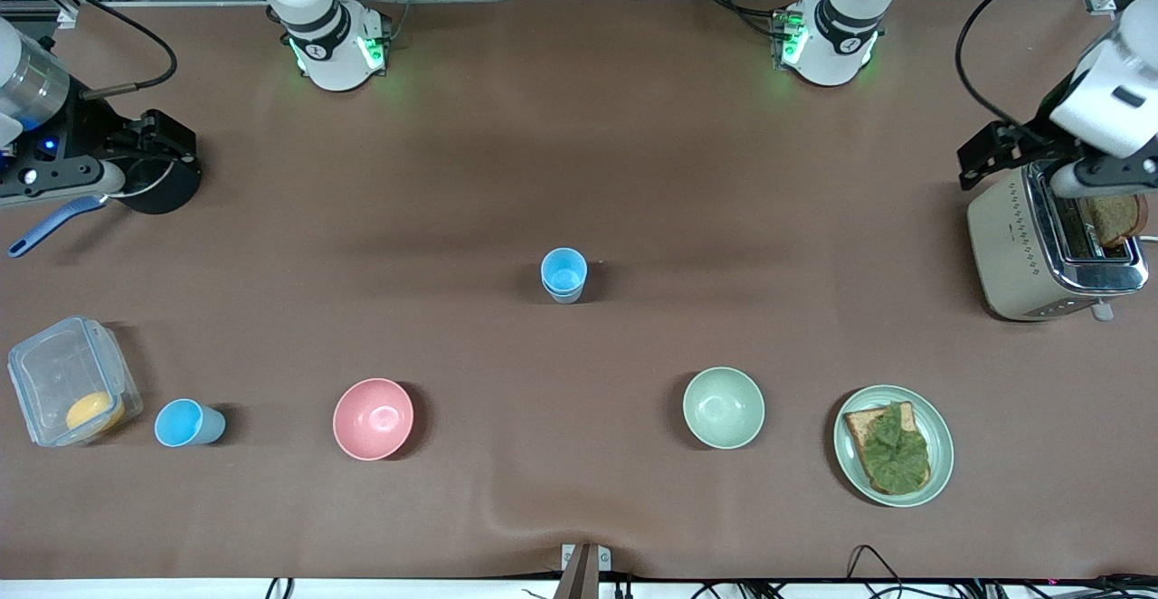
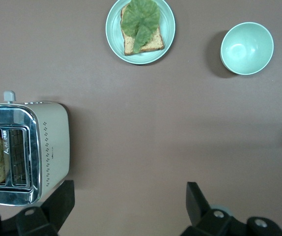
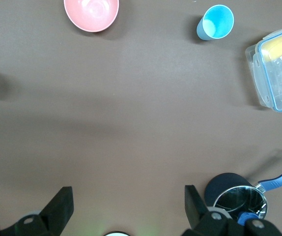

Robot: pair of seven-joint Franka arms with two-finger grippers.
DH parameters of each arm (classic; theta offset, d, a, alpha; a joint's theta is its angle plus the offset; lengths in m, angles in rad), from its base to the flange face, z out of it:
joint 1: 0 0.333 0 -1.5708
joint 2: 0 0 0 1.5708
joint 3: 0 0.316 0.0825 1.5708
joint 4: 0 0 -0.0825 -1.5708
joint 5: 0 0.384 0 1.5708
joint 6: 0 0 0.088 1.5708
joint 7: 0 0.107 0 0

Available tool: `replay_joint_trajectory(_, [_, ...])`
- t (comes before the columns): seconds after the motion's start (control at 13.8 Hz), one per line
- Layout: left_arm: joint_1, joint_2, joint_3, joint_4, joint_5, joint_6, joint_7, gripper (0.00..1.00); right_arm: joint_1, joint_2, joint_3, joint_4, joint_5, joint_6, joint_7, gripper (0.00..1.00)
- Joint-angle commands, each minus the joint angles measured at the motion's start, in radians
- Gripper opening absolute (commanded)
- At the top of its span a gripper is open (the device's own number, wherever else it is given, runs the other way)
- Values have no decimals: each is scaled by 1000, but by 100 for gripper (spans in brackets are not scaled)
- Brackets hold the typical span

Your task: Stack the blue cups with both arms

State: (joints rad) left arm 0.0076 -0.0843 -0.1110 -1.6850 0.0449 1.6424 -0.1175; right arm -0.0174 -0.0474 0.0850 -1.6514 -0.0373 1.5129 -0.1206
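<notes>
At the right arm's end of the table, the right arm's black two-finger gripper (image 3: 126, 209) hangs with its fingers spread wide and nothing between them, over bare brown cloth beside a round black pot (image 1: 161, 185) with a blue handle. Nearer the front camera along that same end sits a clear plastic lidded box (image 1: 71, 380) holding something yellow, and just beside it a single small light-blue plastic tumbler (image 1: 187, 423) stands mouth up and empty. Next along the row toward the left arm's end, well apart from that cup, is a round pink bowl (image 1: 373, 418). Near the middle of the table, farther from the front camera than the bowls, stands the stack of blue cups (image 1: 564, 274); it looks like one tumbler nested in another, though the rims are too close together to be sure. Toward the left arm's end, a round pale green bowl (image 1: 723, 407) sits empty, and beside it a pale green plate (image 1: 939, 436) carries a slice of toast topped with a green leaf (image 1: 893, 447). At the left arm's end, a cream and chrome toaster (image 1: 1040, 251) holds a slice of brown bread (image 1: 1113, 218) upright in its slot, and the left arm's black gripper (image 2: 128, 204) waits over the cloth next to the toaster, its fingers wide apart and empty.
</notes>
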Motion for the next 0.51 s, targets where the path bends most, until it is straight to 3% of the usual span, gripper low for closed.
replay_joint_trajectory(0.0, [-38,-20,31,-4,-17,-10,15,100,-19,6,15,19,0,-17,-5,100])
replay_joint_trajectory(0.43, [-31,-17,51,59,-23,-94,125,100,-27,8,9,19,0,-36,-5,100])
